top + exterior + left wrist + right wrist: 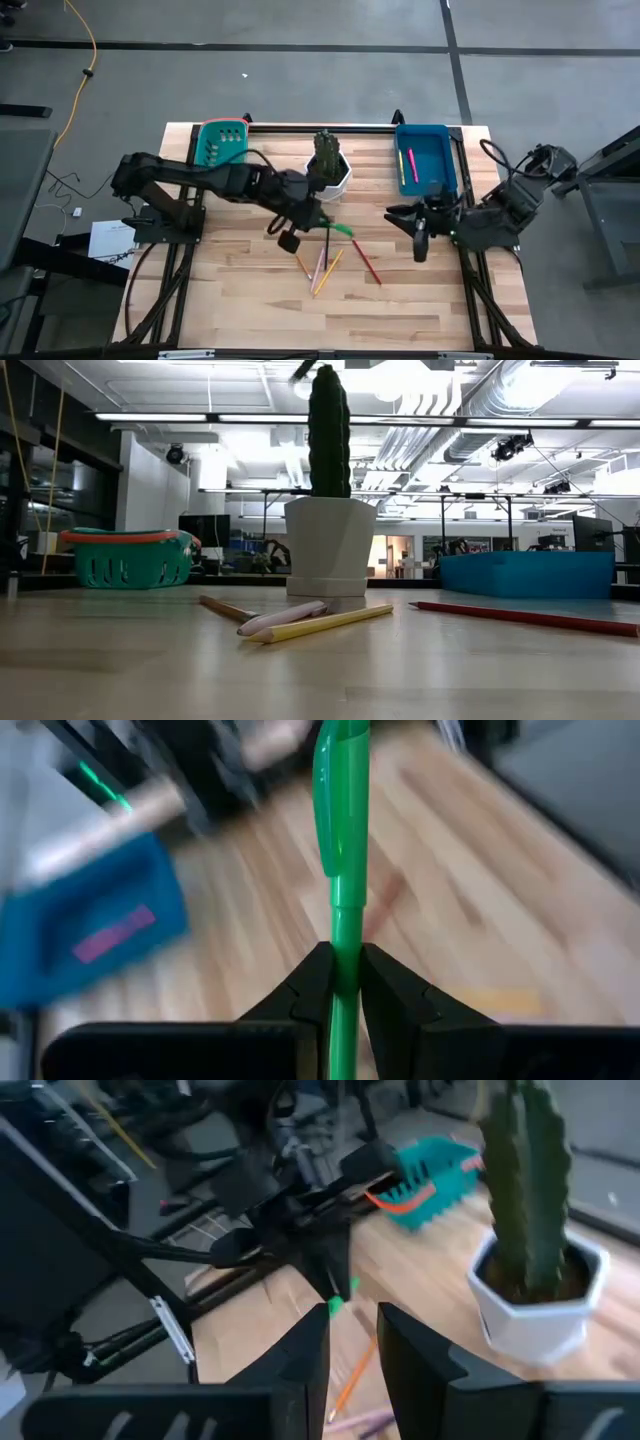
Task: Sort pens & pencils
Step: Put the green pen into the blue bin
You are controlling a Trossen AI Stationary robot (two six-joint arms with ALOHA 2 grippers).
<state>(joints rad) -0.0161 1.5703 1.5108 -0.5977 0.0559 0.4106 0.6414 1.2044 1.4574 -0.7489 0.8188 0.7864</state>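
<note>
Fingers of the left gripper (345, 990) pinch a bright green pen (342, 870), thin and straight, above the table's (250, 310) middle. Right gripper (352, 1342) moves near the blue tray (440, 140), fingers slightly apart.

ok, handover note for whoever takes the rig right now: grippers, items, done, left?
Left gripper: shut on the green pen, lifted above table centre.
Right gripper: empty, jaws apart, moving beside the blue tray.
Done: one pink pen in the blue tray.
Left: the green pen goes to a bin; loose pencils lie mid-table. The teal basket looks empty.
</note>
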